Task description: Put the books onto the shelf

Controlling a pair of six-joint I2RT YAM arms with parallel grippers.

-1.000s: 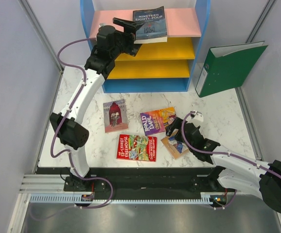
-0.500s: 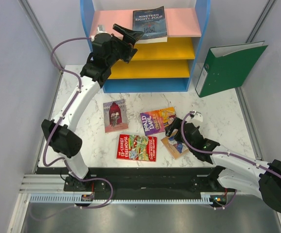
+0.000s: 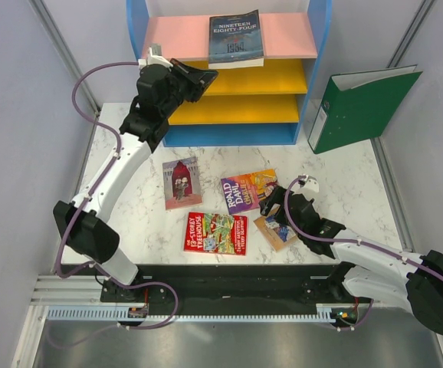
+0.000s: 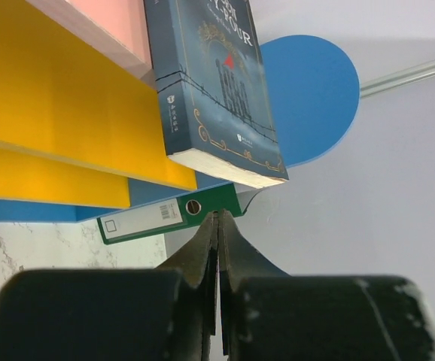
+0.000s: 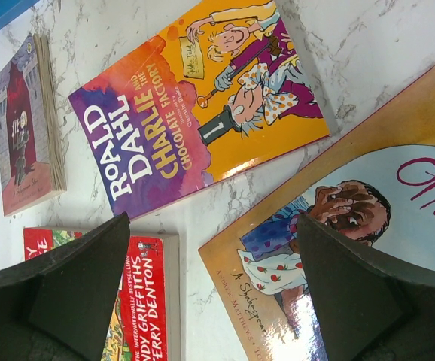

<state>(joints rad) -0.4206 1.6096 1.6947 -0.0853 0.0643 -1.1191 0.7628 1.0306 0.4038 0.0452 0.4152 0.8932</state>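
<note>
Top external: left end effector [image 3: 203, 75] closed, empty, beside the shelf [image 3: 136, 31]; "Nineteen Eighty-Four" [image 3: 235, 37] lies on its pink board [image 3: 287, 34]; right end effector [image 3: 271, 208] gapes wide over the tan book [image 3: 277, 231] by the counter's [image 3: 344, 184] near edge.

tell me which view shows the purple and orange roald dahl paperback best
The right wrist view: the purple-and-orange Roald Dahl paperback lies close, its title readable. The top external view shows it almost whole but small; the left wrist view misses it.
</note>
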